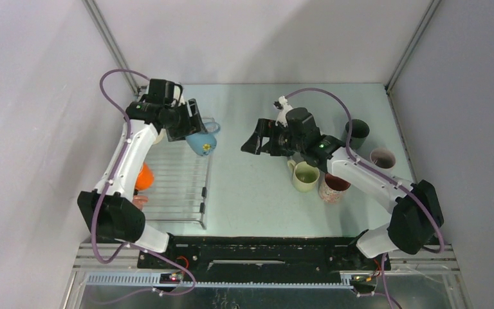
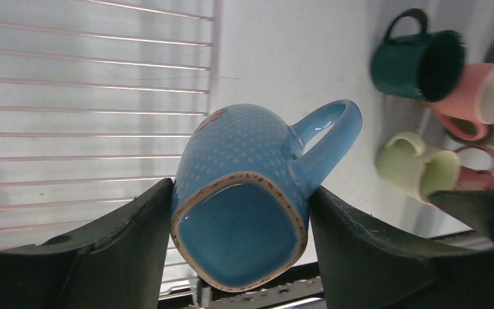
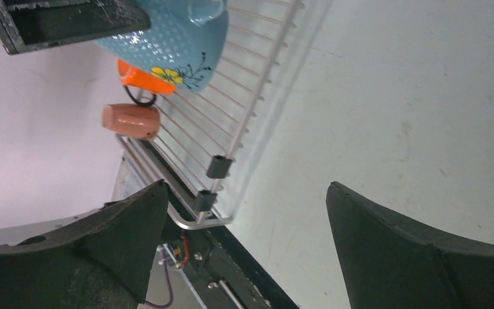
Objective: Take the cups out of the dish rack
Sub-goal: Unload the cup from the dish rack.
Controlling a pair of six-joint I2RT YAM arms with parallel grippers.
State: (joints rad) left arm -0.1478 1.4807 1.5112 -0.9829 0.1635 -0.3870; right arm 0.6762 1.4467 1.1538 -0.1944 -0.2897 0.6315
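My left gripper (image 1: 197, 131) is shut on a light blue dotted mug (image 2: 241, 193), its fingers pressed against the mug's two sides. The mug (image 1: 203, 143) hangs tilted above the right edge of the wire dish rack (image 1: 179, 190). An orange mug (image 1: 144, 176) and a brownish pink mug (image 1: 139, 201) lie at the rack's left side, partly hidden by the left arm. My right gripper (image 1: 252, 139) stands open and empty over the table's middle, pointing toward the rack. In the right wrist view the blue mug (image 3: 167, 38) shows above the orange mug (image 3: 138, 76).
Right of centre on the table stand a pale green mug (image 1: 305, 176), a pink mug (image 1: 333, 187), a dark teal mug (image 1: 358, 134) and another mug (image 1: 383, 158). Grey walls close in the table. The black base rail (image 1: 264, 251) runs along the near edge.
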